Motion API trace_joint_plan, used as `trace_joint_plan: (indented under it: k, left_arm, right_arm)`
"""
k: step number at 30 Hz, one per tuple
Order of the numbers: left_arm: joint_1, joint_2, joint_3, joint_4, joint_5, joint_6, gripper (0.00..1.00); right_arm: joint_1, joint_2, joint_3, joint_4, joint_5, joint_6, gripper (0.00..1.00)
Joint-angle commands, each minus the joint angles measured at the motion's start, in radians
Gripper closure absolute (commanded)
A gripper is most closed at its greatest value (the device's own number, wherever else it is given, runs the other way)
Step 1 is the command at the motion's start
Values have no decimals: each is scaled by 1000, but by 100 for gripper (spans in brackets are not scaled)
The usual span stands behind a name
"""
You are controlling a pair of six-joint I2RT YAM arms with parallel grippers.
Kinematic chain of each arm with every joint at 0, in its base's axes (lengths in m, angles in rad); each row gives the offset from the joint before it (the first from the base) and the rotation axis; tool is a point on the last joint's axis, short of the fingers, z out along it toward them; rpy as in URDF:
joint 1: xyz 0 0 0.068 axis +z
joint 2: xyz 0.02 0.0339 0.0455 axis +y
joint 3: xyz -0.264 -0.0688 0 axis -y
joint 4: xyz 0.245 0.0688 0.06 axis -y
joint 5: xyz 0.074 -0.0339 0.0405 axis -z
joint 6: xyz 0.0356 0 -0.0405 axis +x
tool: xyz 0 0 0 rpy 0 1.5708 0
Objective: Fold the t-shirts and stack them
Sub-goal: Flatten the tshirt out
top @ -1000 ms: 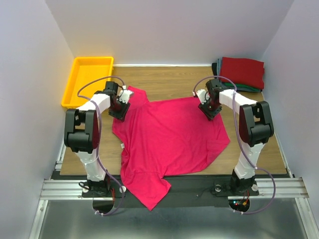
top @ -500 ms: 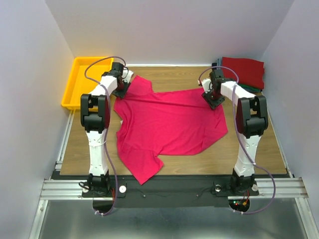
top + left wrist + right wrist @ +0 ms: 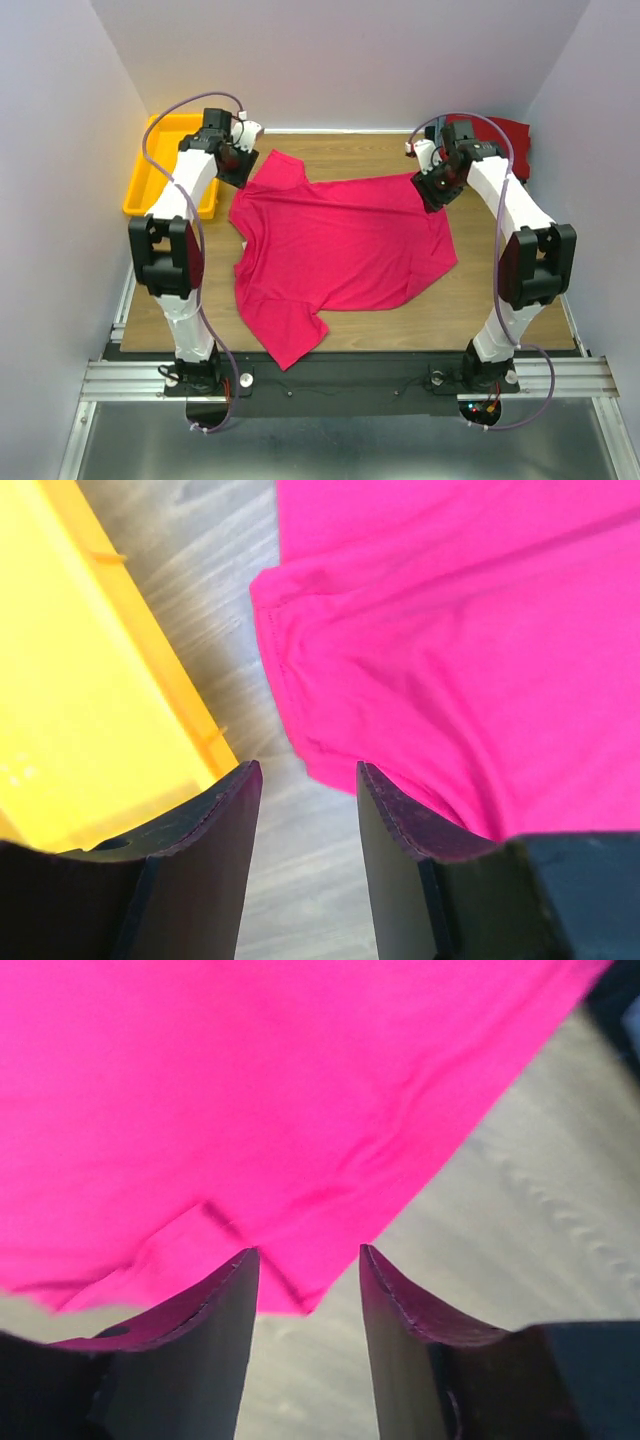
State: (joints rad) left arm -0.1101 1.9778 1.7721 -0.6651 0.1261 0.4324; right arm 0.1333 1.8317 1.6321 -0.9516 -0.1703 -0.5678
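Crimson t-shirt [image 3: 340, 250], dark red folded shirt [image 3: 508, 135], yellow tray [image 3: 140, 188], pale brown wood-grain table [image 3: 370, 155]

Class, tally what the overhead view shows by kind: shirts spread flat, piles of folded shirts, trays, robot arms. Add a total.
Shirts spread flat: 1, the crimson t-shirt
Piles of folded shirts: 1, the folded pile, dark red on top
Trays: 1, the yellow tray
Robot arms: 2, the left arm and the right arm
Total: 5
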Motion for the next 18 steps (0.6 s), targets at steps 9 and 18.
trace_joint_plan:
  k: [9, 18]
  left_arm:
    - [-79, -168, -362, 104, 72, -50, 45]
    - [-82, -152, -484, 174, 40, -58, 45]
  right_arm:
    - [101, 0, -155, -72, -66, 184, 53]
    - [103, 26, -261, 27, -37, 232, 50]
